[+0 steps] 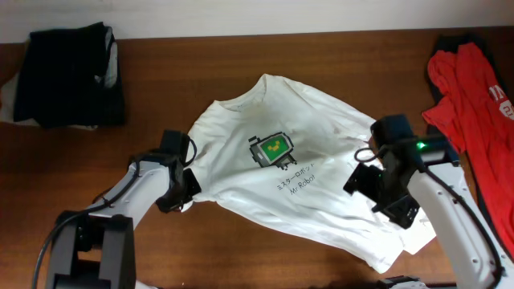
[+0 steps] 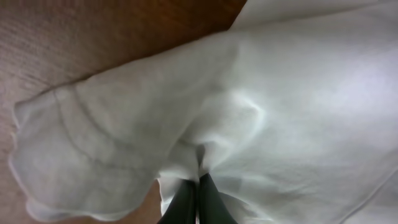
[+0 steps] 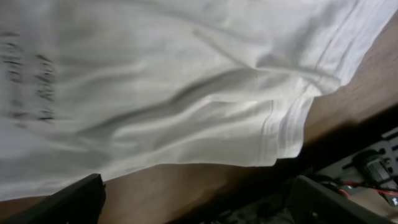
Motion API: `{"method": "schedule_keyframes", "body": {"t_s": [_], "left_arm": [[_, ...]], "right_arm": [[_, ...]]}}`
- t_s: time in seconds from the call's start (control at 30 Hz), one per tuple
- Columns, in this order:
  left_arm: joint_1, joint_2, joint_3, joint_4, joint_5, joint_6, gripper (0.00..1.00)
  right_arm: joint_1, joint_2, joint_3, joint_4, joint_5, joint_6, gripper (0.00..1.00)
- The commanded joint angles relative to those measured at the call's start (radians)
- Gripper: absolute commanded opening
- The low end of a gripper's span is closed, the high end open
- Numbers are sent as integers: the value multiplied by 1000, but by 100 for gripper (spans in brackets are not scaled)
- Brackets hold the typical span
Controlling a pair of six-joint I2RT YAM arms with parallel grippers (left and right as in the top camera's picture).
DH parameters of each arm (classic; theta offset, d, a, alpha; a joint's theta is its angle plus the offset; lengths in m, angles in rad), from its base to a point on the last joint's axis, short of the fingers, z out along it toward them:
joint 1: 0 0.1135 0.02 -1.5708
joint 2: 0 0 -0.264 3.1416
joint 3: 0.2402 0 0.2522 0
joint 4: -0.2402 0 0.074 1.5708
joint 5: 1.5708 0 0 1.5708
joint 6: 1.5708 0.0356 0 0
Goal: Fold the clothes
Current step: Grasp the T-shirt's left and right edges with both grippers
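The clothes are a single white T-shirt point(image 1: 321, 209), spread face up on the wooden table point(image 1: 161, 104), with a green-and-black print point(image 1: 271, 151) and small lettering on the chest. My left gripper point(image 1: 186, 191) sits at the shirt's left sleeve. In the left wrist view the left gripper point(image 2: 199, 186) is shut, with a fold of the white T-shirt point(image 2: 298, 106) pinched between its dark tips. My right gripper point(image 1: 382, 197) hovers over the shirt's right side. In the right wrist view the right gripper point(image 3: 199, 208) is open, its fingers point(image 3: 78, 199) wide apart over bare wood just off the T-shirt point(image 3: 186, 81) edge.
A pile of black clothing point(image 1: 72, 72) lies at the back left. A red garment point(image 1: 474, 88) lies along the right edge. Bare wood shows in front of the shirt and at the far left.
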Motion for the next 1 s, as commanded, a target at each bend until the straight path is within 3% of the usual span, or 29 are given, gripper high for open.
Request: {"method": "schedule_keyframes", "body": {"t_s": [0.0, 0.37, 0.6, 0.67, 0.7, 0.97], "left_arm": [[41, 16, -11, 39, -5, -11, 1], [404, 16, -11, 132, -3, -33, 1], [416, 16, -11, 124, 16, -33, 1], [416, 16, -11, 111, 16, -33, 1], [416, 16, -11, 110, 16, -33, 1], [416, 16, -11, 110, 15, -33, 1]], "right_arm": [[4, 0, -80, 54, -40, 16, 99], [48, 1, -172, 89, -79, 15, 99], [226, 3, -173, 174, -80, 38, 100], [225, 27, -173, 212, -81, 38, 80], [225, 45, -173, 218, -80, 38, 77], [170, 336, -173, 360, -80, 42, 84]]}}
